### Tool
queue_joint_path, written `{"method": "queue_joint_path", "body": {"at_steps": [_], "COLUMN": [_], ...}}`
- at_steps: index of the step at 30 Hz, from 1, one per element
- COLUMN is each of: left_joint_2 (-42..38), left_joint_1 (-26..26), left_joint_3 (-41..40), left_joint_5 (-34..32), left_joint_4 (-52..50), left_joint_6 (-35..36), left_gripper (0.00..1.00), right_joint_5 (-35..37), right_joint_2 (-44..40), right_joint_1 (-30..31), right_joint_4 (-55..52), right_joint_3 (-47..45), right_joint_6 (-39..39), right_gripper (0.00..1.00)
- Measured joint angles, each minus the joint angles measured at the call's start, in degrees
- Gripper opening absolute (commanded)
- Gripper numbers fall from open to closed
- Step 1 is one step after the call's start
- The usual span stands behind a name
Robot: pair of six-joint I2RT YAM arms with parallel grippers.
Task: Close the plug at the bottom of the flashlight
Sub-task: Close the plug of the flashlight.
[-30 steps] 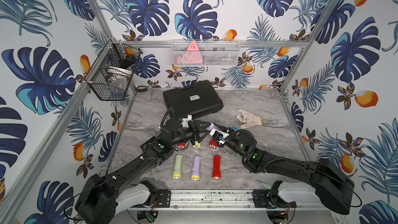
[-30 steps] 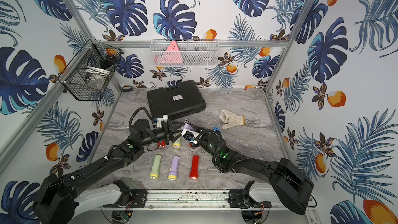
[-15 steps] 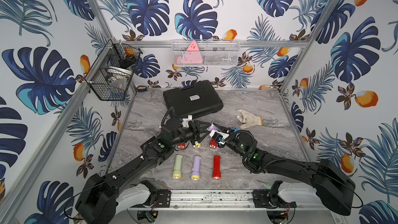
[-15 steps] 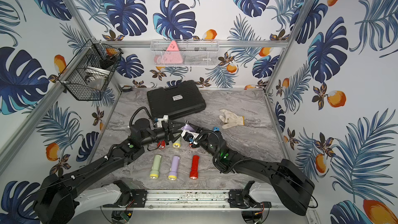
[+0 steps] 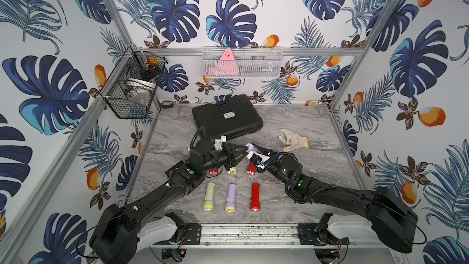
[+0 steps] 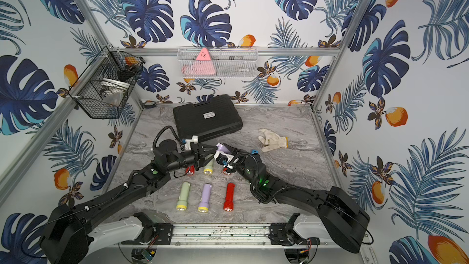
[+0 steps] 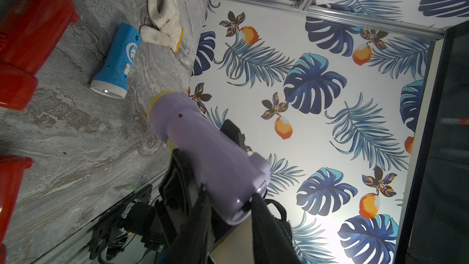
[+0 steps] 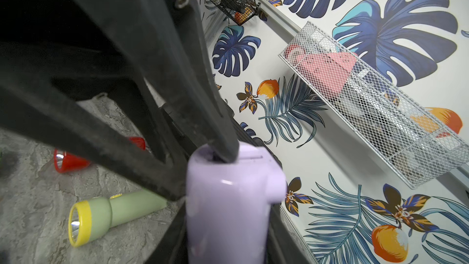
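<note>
Where the grey marble tabletop (image 5: 291,199) meets leaf-print walls (image 5: 63,34), we see a black wire basket (image 5: 129,90) on the L wall, a black case (image 5: 225,119) at back and a white glove (image 5: 293,140) to the R. The left gripper (image 5: 244,150) sits high, fingers pinched closed on the tail end of the purple flashlight (image 5: 251,147), held off the table mid-scene. The right gripper (image 5: 257,157) clamps its body.
</note>
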Motion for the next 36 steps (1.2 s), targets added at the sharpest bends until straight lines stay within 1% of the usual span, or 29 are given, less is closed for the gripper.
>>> {"method": "queue_joint_path", "body": {"at_steps": [1, 6, 15, 20, 24, 27, 29, 32, 34, 36], "left_joint_2": [0.15, 1.2, 0.79, -1.29, -3.78, -6.27, -7.74, -9.22, -9.31, -8.46], "left_joint_1": [0.0, 0.02, 0.02, 0.15, 1.79, 3.76, 4.68, 5.18, 5.25, 5.31], "left_joint_3": [0.0, -0.46, -1.22, -2.69, -4.66, -4.87, -3.78, 0.76, 4.48, 8.41], "left_joint_5": [-0.02, 0.22, 0.2, 0.37, 0.79, 0.74, -0.24, -2.78, -5.38, -8.26], "left_joint_4": [0.24, 2.6, 4.09, 4.72, 2.95, -1.53, -6.6, -16.79, -22.71, -28.33], "left_joint_6": [-0.02, -0.46, -0.83, -0.57, 1.6, 6.43, 11.5, 22.69, 31.1, 40.79], "left_gripper": [0.17, 0.11, 0.09, 0.09, 0.09, 0.1, 0.11, 0.14, 0.22, 0.41], "right_joint_5": [0.28, 2.51, 3.23, 2.21, 1.33, 1.99, 2.8, 5.22, 7.96, 11.52], "right_joint_2": [0.0, 0.15, 0.39, -0.24, -1.77, -3.5, -5.14, -7.98, -9.66, -10.54], "right_joint_1": [-0.04, -0.24, -0.26, -0.11, -0.13, -0.17, -0.17, -0.17, -0.17, -0.17], "right_joint_4": [-0.09, -0.42, -0.04, -0.57, -2.12, -4.02, -6.43, -11.85, -17.94, -26.34], "right_joint_3": [0.0, 0.09, 0.09, 0.35, 0.5, 0.61, 0.92, 2.29, 5.05, 9.77], "right_joint_6": [-0.26, 0.07, 1.81, 3.26, 5.11, 6.75, 8.37, 11.98, 16.87, 23.63], "right_gripper": [0.0, 0.0, 0.0, 0.0, 0.0, 0.0, 0.0, 0.0, 0.0, 0.0]}}
